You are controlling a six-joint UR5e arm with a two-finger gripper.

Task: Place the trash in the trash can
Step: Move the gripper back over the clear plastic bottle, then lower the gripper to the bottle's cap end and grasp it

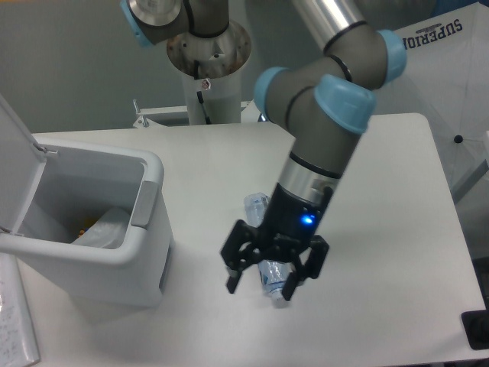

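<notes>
Tool (263, 280) spread wide, high above the bottle (261, 206), whose length runs twelve to six beneath it.

The bottle (263, 271) is clear bluish, the trash can (92, 252) white with a grey panel, the hand (262, 284) black with a blue light, the tabletop (382, 199) white.
</notes>
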